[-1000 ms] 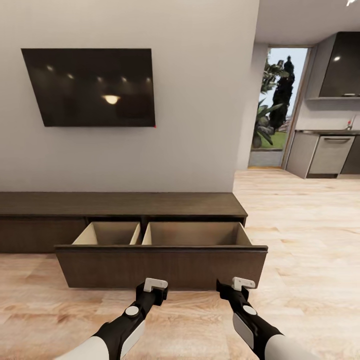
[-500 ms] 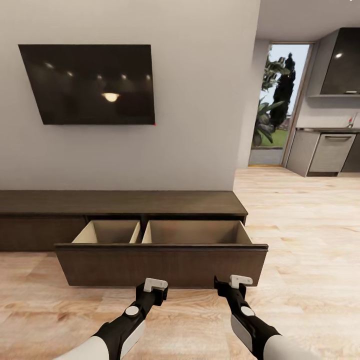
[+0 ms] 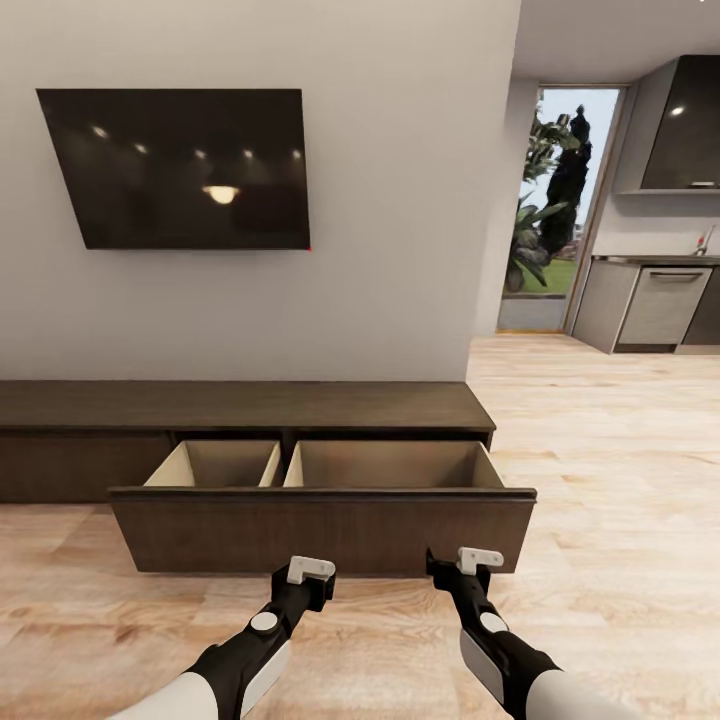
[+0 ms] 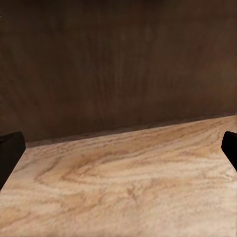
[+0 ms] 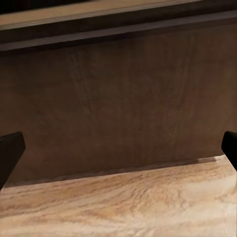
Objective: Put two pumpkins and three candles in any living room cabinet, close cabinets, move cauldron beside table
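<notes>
— Well, where does the cabinet stand?

— Across the lower middle of the head view, against the pale wall, under the dark television in the upper left. It is a long low dark brown console. Its wide drawer is pulled out toward the camera; two pale beige compartments show inside, split by a divider, and nothing can be seen lying in them.

— And the pincers relative to it?

— Both sit at the bottom of the frame, just in front of the drawer's dark front panel. The left pincer is below the panel's middle; the right pincer is below its right part. Whether either touches the panel I cannot tell.

— Their state?

— In the left wrist view the two dark fingertips sit at opposite edges of the picture, spread wide, with only the dark panel and the wooden floor between them. The right wrist view gives the same: fingertips far apart, panel face and drawer lip ahead, nothing held.

— Anything else?

— A doorway with greenery and kitchen units in the upper right.
</notes>
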